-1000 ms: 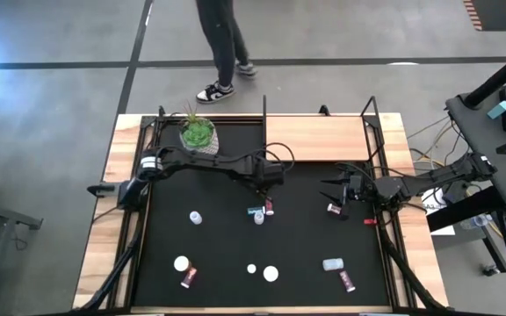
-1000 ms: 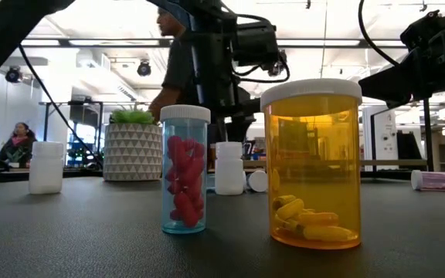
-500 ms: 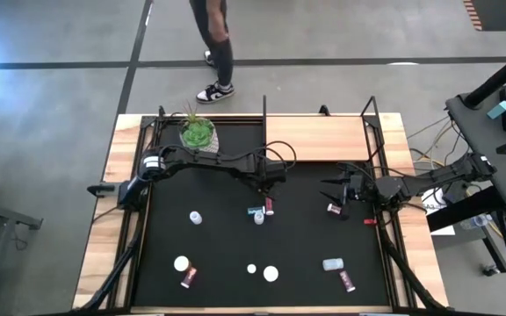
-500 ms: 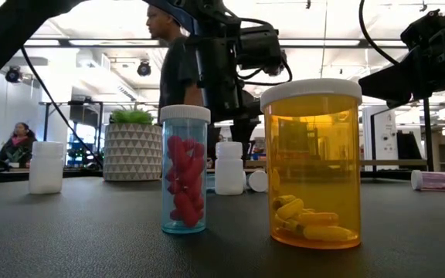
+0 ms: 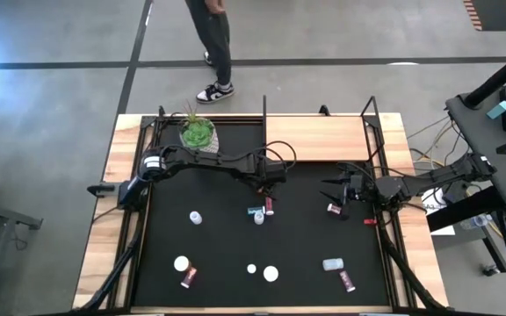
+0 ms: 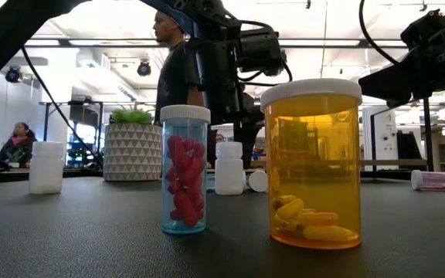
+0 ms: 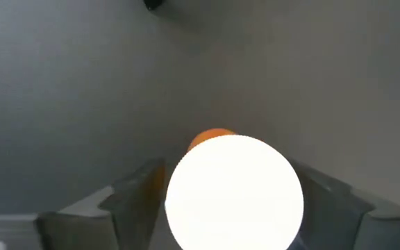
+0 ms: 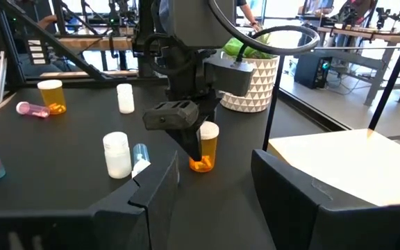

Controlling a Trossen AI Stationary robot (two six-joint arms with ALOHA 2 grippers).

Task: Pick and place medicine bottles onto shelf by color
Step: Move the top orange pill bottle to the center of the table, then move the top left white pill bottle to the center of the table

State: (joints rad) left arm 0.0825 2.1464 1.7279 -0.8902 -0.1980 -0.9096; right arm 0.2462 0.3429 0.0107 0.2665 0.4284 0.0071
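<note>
An orange medicine bottle [image 8: 203, 149] with a white cap [image 7: 235, 198] stands upright on the black mat [image 5: 218, 246], just in front of the far middle. My left gripper [image 8: 186, 132] points down over it, open. Its fingers [image 7: 134, 198] stand on either side of the cap with narrow gaps. In the high view the gripper hides this bottle. The shelf [image 5: 319, 138], a light-wood board with black posts, lies at the far right. My right gripper [image 5: 328, 189] waits at the mat's right side, open and holding nothing, beside a lying pink bottle [image 5: 333, 209].
Other bottles are scattered on the mat: a red one [image 5: 269, 205] and a teal one [image 5: 257, 213] just nearer than my left gripper, a white one [image 5: 196, 217], and several along the near edge [image 5: 271, 274]. A potted plant [image 5: 198, 133] stands far left. A person stands behind the table [image 5: 213, 44].
</note>
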